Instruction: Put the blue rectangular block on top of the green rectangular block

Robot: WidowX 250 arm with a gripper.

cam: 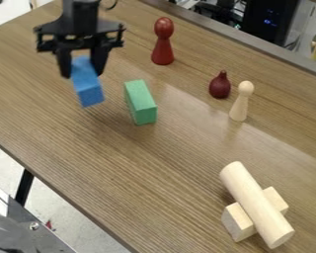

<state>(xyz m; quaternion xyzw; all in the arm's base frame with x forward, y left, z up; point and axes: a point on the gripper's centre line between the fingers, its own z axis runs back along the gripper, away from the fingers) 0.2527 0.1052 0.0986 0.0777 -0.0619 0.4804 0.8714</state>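
Observation:
The black gripper [83, 71] hangs at the upper left, shut on the blue rectangular block [87, 87], whose near end juts out below the fingers toward the camera. Whether the blue block touches the table beneath it, I cannot tell. Just to its right, the green rectangular block [140, 102] lies lengthwise on the wooden table, with its top uncovered. A gap separates the two blocks.
A red peg figure [163, 42] stands behind and right of the green block. Further right are a dark red pear-shaped piece [220, 85] and a pale wooden peg [241, 101]. At lower right, a wooden cylinder [256, 204] rests across a wooden block [238, 223].

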